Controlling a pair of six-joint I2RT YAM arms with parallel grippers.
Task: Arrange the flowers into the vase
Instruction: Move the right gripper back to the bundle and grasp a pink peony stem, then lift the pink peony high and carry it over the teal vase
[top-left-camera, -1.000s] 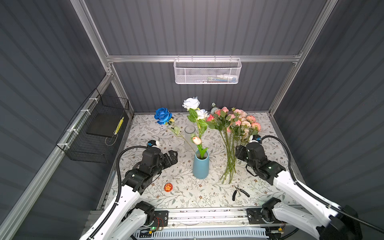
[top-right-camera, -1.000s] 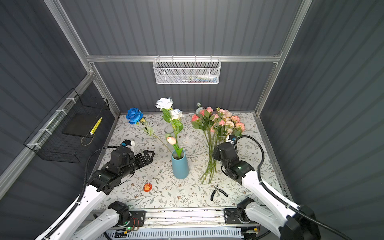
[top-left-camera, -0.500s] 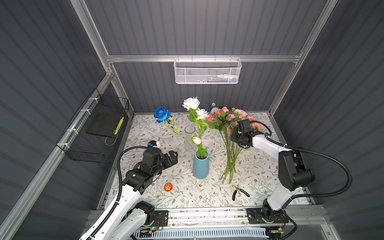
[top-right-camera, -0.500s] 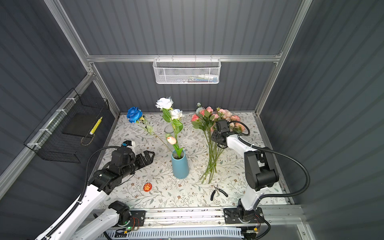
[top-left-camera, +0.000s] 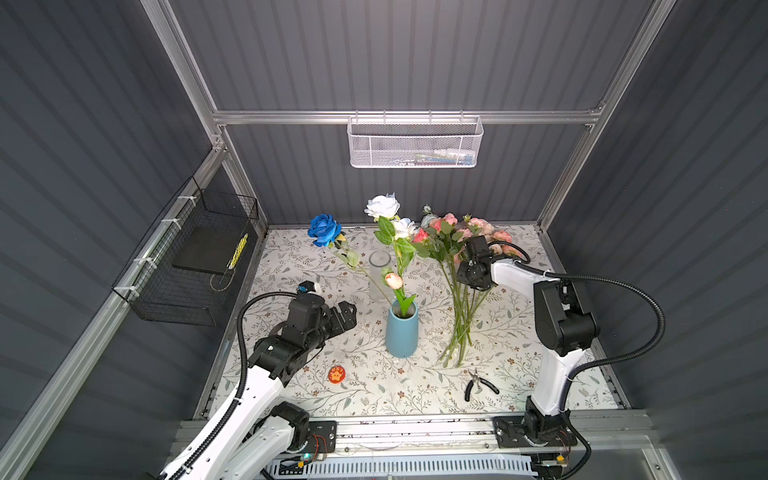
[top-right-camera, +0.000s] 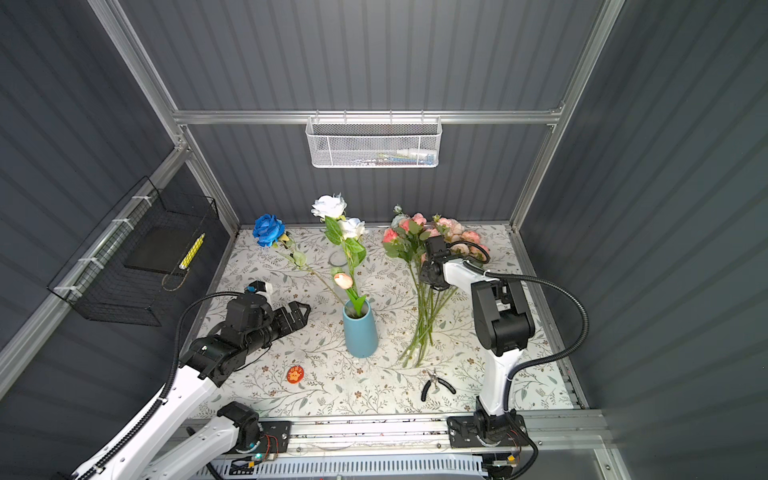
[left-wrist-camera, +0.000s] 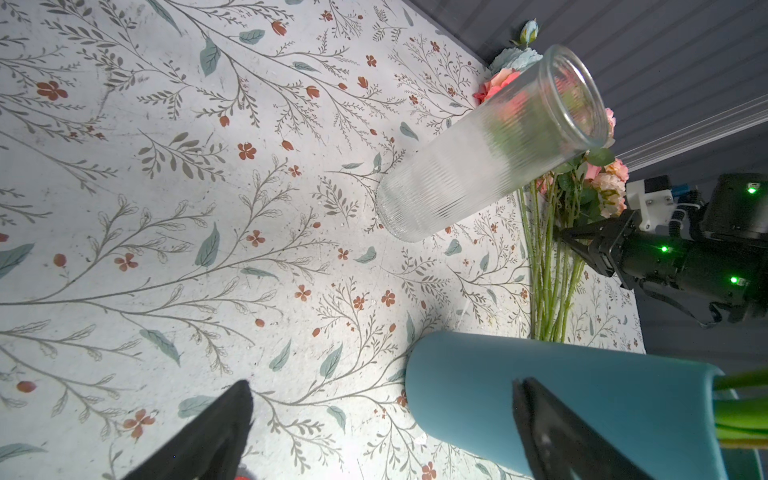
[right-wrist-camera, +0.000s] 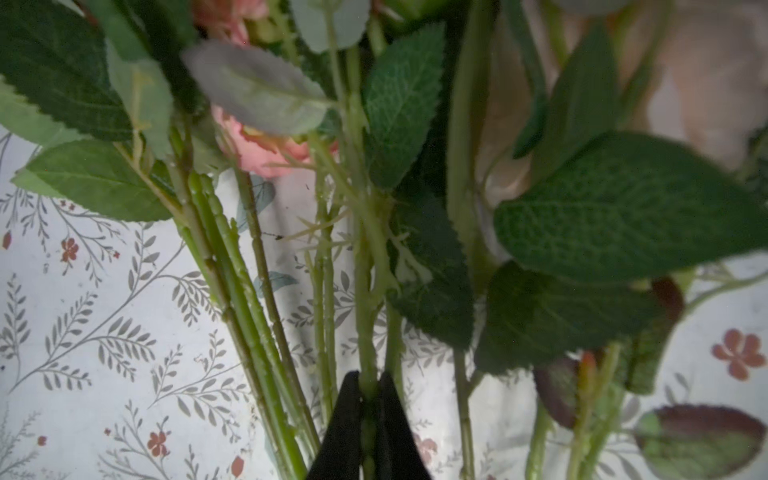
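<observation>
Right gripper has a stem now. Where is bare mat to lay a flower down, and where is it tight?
Bare: the front strip of mat between the orange disc and the pliers, and from the pliers to the right arm's base. Tight: the gap between the blue vase and the flower bunch, and around the glass vase.

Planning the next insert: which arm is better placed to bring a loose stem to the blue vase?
Right. The right tool is shut on a stem in the bunch on its side of the vase. The left tool is open and empty beside the vase, far from the bunch.
</observation>
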